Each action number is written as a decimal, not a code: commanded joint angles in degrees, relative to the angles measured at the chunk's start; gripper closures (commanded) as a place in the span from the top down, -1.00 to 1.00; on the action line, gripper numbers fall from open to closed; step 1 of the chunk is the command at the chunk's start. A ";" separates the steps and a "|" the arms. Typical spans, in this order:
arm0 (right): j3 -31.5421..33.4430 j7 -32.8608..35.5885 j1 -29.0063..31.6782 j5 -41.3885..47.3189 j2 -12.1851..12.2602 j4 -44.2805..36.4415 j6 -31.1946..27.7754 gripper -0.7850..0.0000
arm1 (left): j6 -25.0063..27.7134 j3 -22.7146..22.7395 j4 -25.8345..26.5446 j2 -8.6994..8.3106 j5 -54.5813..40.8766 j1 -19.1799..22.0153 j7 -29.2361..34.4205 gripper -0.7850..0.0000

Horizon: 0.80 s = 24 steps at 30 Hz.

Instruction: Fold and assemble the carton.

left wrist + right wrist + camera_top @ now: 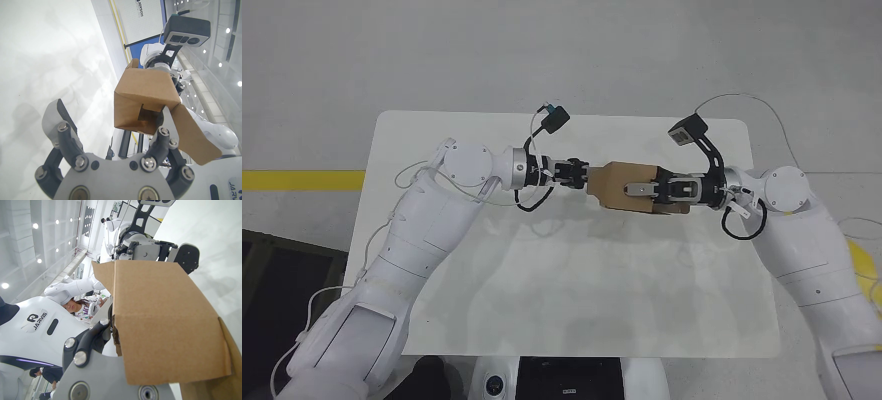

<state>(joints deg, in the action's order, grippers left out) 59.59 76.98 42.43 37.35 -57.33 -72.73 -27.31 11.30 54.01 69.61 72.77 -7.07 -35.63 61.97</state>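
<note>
A brown cardboard carton (620, 186) hangs in the air over the white table (542, 300), between both arms. My right gripper (640, 188) is shut on the carton's wall, one silver finger lying across its top face; in the right wrist view that wall (166, 321) hides the other finger. My left gripper (111, 104) stands open at the carton's (145, 89) open end. One of its fingers (167, 121) rests at the opening beside a loose side flap (194, 136); the other finger (62, 115) is out in free air.
The table's back edge runs just behind the carton, and bare tabletop lies in front of it. A yellow line (302, 180) crosses the floor to the left. Each arm's wrist camera (554, 118) sticks up above its gripper.
</note>
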 commanded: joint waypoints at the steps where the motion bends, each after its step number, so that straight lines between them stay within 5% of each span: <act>1: -0.14 0.01 -0.01 -0.01 -0.01 -0.10 0.01 -1.00 | 0.06 -0.04 -0.04 0.01 -0.05 0.02 -0.03 1.00; 24: -0.81 0.00 -0.17 0.19 0.13 -0.25 0.00 -1.00 | 0.06 0.37 0.12 -0.21 -0.35 -0.29 -0.04 1.00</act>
<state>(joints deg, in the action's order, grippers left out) 58.83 76.94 42.29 37.61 -57.20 -72.95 -27.35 11.37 54.37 69.73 72.56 -7.42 -35.92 61.99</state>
